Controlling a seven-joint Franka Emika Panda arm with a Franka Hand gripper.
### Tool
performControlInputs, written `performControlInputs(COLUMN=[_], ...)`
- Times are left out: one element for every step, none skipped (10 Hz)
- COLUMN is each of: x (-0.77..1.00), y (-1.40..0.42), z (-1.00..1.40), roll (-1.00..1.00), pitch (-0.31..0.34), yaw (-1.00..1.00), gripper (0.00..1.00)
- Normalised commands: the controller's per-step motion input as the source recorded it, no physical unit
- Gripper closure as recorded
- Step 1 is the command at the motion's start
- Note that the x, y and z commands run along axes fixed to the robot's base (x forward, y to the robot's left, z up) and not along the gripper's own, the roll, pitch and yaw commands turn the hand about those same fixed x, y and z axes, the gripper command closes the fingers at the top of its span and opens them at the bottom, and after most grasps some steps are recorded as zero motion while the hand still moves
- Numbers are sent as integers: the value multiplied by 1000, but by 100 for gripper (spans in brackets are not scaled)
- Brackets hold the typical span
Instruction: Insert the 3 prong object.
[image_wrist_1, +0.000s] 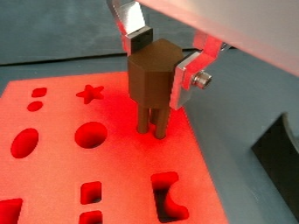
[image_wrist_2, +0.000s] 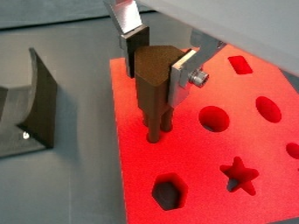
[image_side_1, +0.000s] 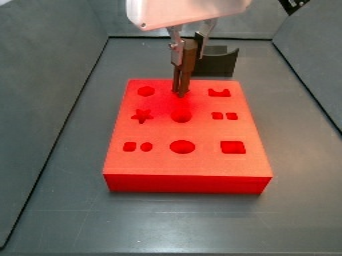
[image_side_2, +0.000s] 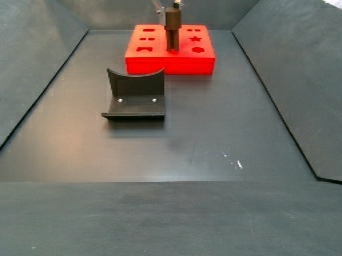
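gripper (image_wrist_1: 162, 63) above the red block (image_side_1: 187, 160) is clamped on the 3 prong object (image_wrist_1: 152, 83); judged light, rigid, thin prongs breakable; upper-body hold suits.

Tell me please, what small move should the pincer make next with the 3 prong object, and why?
Probably a slow, straight push down. The pincer holds the 3 prong object upright over the red block, and in both wrist views its prongs touch or just enter the block's top, while the body is fully above it. I cannot tell whether they sit in a hole, so go gently.
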Motion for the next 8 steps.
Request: performControlInputs(x=[160,120,80,60,0,0,29,51], y=[0,0,-54,-49,0,0,0,0], z=[0,-80,-251,-409,-426,-503,-594,-457], roll=[209,193,159,61,0,-39,-90,-124], pitch=[23,7,37,134,203,227,274,341], yaw=[-371,-354,-340,-271,-246,-206,-194,-237], gripper=[100,100,100,100,100,100,100,100])
